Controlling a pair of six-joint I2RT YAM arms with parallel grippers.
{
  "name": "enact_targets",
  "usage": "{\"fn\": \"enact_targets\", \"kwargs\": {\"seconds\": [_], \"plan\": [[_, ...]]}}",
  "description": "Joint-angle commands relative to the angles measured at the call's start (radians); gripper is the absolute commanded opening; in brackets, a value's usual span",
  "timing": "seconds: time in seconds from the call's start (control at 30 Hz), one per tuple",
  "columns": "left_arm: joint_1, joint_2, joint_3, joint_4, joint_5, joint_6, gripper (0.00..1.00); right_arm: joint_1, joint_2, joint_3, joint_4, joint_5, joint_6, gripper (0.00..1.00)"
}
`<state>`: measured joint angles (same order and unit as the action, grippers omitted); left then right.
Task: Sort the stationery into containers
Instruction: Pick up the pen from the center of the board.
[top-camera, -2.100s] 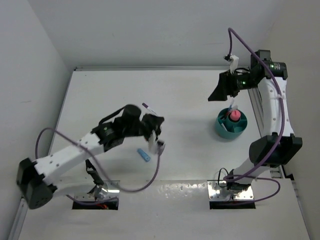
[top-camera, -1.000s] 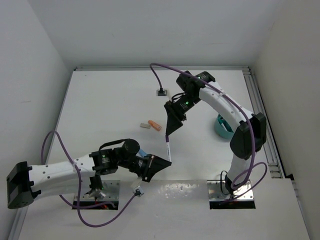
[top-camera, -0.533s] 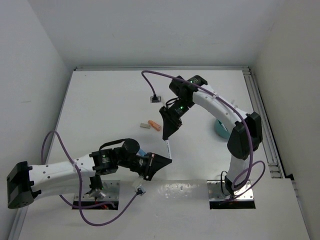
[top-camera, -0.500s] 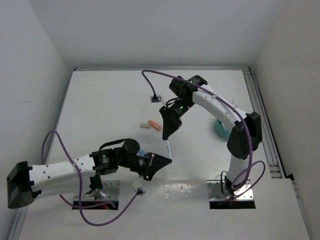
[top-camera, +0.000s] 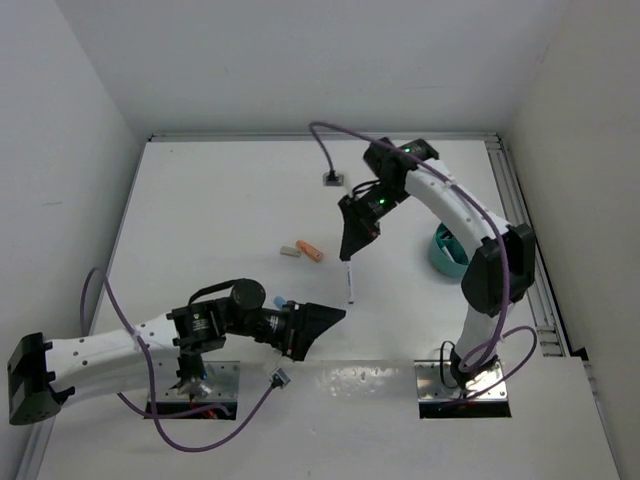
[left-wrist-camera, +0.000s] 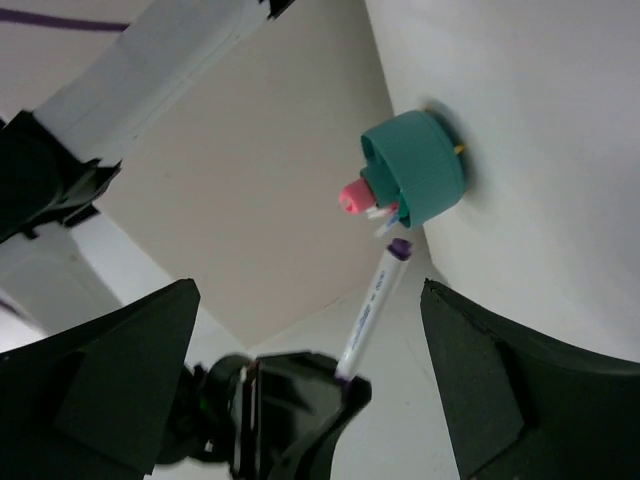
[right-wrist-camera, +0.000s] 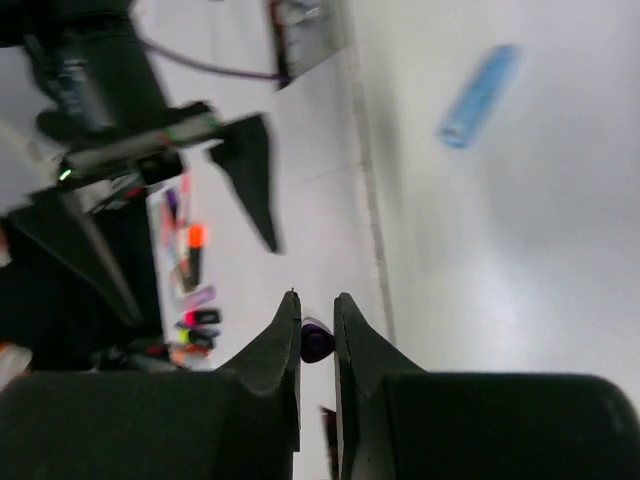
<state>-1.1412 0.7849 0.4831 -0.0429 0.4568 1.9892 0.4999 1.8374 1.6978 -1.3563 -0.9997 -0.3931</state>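
Since the right hand (top-camera: 347, 252) is pinched narrow on the upper end of the thin white pen with a purple cap (top-camera: 349, 280), we read the step as carrying that pen to the round teal plastic organiser cup (top-camera: 440, 253). The pen hangs tip-down at mid frame in the top view. In the right wrist view the fingers (right-wrist-camera: 283, 340) nearly touch, with a purple bit of pen between them. The left hand (top-camera: 318, 330) is spread wide and holds nothing. It sits low centre, just under the pen tip. The cup sits at the right of the frame, partly hidden behind the right arm. In the left wrist view a fat pink marker (left-wrist-camera: 352, 197) and some thin pens stand in it.

To do this well, we'd keep the pinch firm, since an end grip lets the pen swing. We'd raise it first, come over the cup from above, and release into a compartment away from the pink marker. We cannot tell which compartment has space.

Room: the white bench (top-camera: 200, 200) is open between pen and cup. The left hand under the tip is the nearest obstacle. The cup is near the right bench edge and side wall, and the right arm's own elbow crowds it. The short orange stick (top-camera: 313, 251) and small beige eraser (top-camera: 290, 249) lie just beside each other left of centre. The short blue stick (right-wrist-camera: 479, 96) lies by the left arm. All three are off the likely path.
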Motion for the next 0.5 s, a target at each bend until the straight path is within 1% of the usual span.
{"fn": "enact_targets", "kwargs": {"seconds": [0.0,0.03,0.07,0.1,0.13,0.17,0.2,0.23,0.27,0.3,0.33,0.37,0.4,0.43,0.47], "plan": [[-0.011,-0.076,0.02,0.011,-0.062,0.059,1.0,-0.144,-0.118,0.089,-0.207,0.105,-0.105,0.0],[-0.015,-0.084,0.037,0.002,-0.094,-0.023,1.0,-0.18,-0.13,0.1,-0.205,0.131,-0.113,0.0],[-0.028,-0.085,0.06,-0.012,-0.128,-0.219,1.0,-0.267,-0.153,0.117,-0.199,0.16,-0.118,0.0],[-0.034,-0.063,0.089,-0.017,-0.177,-0.334,1.0,-0.317,-0.164,0.125,-0.176,0.168,-0.119,0.0],[-0.037,-0.035,0.179,-0.031,-0.276,-0.459,1.0,-0.358,-0.176,0.131,-0.161,0.179,-0.124,0.0],[-0.038,0.0,0.243,-0.084,-0.326,-0.713,1.0,-0.432,-0.197,0.141,-0.146,0.215,-0.133,0.0],[-0.034,0.105,0.312,-0.121,-0.433,-0.839,1.0,-0.463,-0.207,0.146,-0.126,0.239,-0.162,0.0],[-0.019,0.163,0.479,-0.226,-0.485,-1.074,1.0,-0.489,-0.216,0.149,-0.116,0.263,-0.18,0.0],[0.003,0.233,0.567,-0.292,-0.498,-1.177,1.0,-0.548,-0.237,0.132,-0.106,0.304,-0.197,0.0],[0.032,0.36,0.648,-0.357,-0.477,-1.258,1.0,-0.576,-0.251,0.113,-0.074,0.314,-0.223,0.0],[0.059,0.408,0.719,-0.464,-0.462,-1.333,1.0,-0.598,-0.266,0.088,-0.057,0.322,-0.24,0.0],[0.117,0.484,0.817,-0.494,-0.411,-1.45,1.0,-0.632,-0.302,0.033,-0.018,0.349,-0.277,0.0],[0.142,0.51,0.845,-0.511,-0.35,-1.496,1.0,-0.639,-0.316,0.004,-0.004,0.374,-0.292,0.0],[0.184,0.53,0.862,-0.515,-0.334,-1.582,1.0,-0.644,-0.329,-0.021,0.011,0.392,-0.315,0.0],[0.201,0.546,0.885,-0.511,-0.328,-1.621,1.0,-0.649,-0.342,-0.067,0.025,0.412,-0.332,0.0]]}}
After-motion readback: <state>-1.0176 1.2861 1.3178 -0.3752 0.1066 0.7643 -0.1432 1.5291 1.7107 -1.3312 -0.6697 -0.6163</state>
